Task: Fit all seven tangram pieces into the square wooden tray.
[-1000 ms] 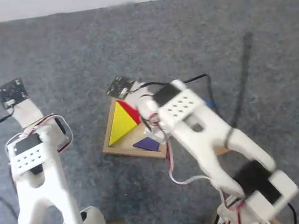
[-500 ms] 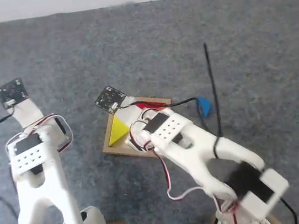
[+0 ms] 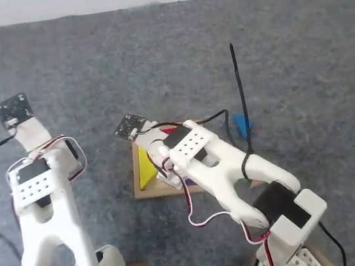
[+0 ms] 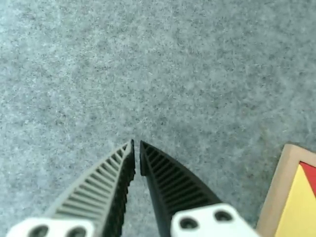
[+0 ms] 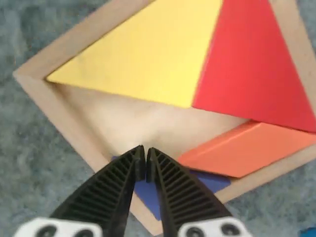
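Note:
The square wooden tray (image 5: 54, 118) holds a yellow triangle (image 5: 148, 64), a red triangle (image 5: 247, 74) and an orange piece (image 5: 247, 148). A purple piece (image 5: 148, 195) lies at the tray's rim. My right gripper (image 5: 145, 150) is shut, its tips just above the purple piece at the bare tray floor. In the high view the right arm (image 3: 200, 156) covers most of the tray (image 3: 142, 189), leaving parts of the yellow, red and purple pieces showing. A blue piece (image 3: 242, 124) lies on the carpet right of the tray. My left gripper (image 4: 137, 143) is shut over bare carpet, left of the tray's corner (image 4: 279, 187).
Grey carpet covers the whole table. A black cable (image 3: 239, 91) rises from the right arm past the blue piece. The left arm (image 3: 39, 185) stands at the left, well apart from the tray.
The right arm has swung left and down over the tray, partly hiding the red and purple pieces in the high view. The tray has turned and shifted a little. The left arm has kept still.

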Available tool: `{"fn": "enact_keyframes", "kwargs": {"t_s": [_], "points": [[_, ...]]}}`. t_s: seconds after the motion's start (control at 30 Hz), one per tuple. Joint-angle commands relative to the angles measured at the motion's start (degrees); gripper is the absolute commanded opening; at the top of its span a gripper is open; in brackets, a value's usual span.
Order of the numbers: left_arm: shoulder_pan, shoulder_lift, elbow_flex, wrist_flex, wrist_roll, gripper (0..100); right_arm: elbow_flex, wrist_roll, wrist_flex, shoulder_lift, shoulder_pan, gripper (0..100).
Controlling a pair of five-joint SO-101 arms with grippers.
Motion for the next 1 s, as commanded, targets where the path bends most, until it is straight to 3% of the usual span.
{"fn": "enact_keyframes", "kwargs": {"t_s": [0.0,0.13,0.27,0.47,0.7,0.8,0.97], "points": [[-0.09,-0.26,-0.48,-1.41,-0.44,2,-2.2,1.32,1.27,-0.57,2.86,0.8],[0.0,-0.26,-0.48,-1.41,-0.44,2,-3.52,1.41,1.45,-2.86,2.51,0.8],[-0.09,-0.26,-0.48,-1.41,-0.44,2,-5.36,5.8,8.04,-12.44,3.3,0.8],[0.09,-0.26,-0.4,-1.41,-0.44,2,-4.22,7.74,13.41,-25.45,14.73,1.2],[2.99,-0.79,1.01,-1.41,-0.7,3,2.2,9.67,12.09,-21.32,31.78,11.3],[6.24,-0.79,1.1,-1.05,-2.9,3,6.68,9.85,7.78,-21.05,35.65,11.2],[8.0,-3.52,3.21,-1.32,-3.96,2,13.27,13.27,11.82,-26.51,38.55,11.2]]}}
